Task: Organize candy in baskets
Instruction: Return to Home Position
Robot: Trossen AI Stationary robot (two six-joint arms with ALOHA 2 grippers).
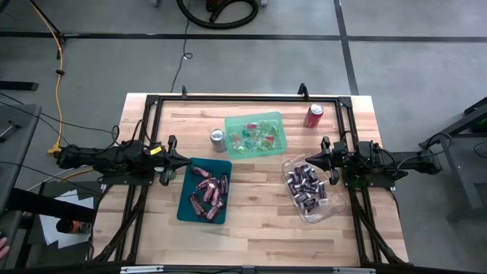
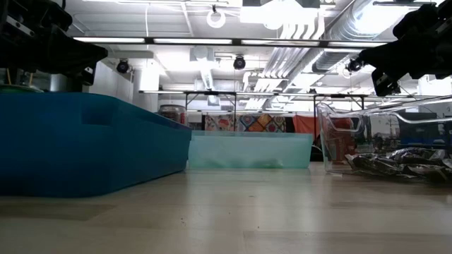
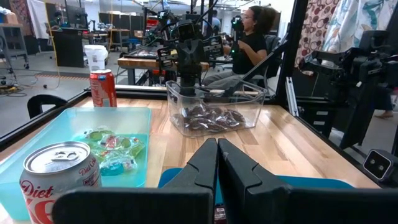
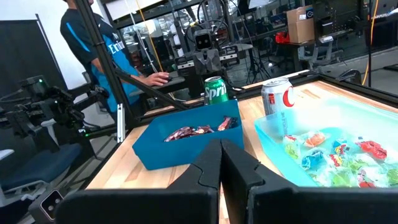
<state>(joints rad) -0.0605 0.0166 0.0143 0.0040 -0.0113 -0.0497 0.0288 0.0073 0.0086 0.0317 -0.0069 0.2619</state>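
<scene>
Candy [image 1: 208,190] is binned: pink bars in the teal basket [image 1: 185,209] and dark bars in the clear basket [image 1: 329,210] at the near side, green and red pieces in the green basket [image 1: 230,122] farther back.

Judgement: retract each arm level and high, clear of the basket rims and of the silver can [image 1: 218,139].

Left gripper [image 1: 184,161] hangs raised just beside the teal basket's far corner, fingers pressed together, empty. Right gripper [image 1: 307,159] hangs above the clear basket's far rim, likewise clenched on nothing. Both arms lie horizontal, facing each other.

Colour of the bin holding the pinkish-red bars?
Dark teal; the bin shows best in the high view.
</scene>
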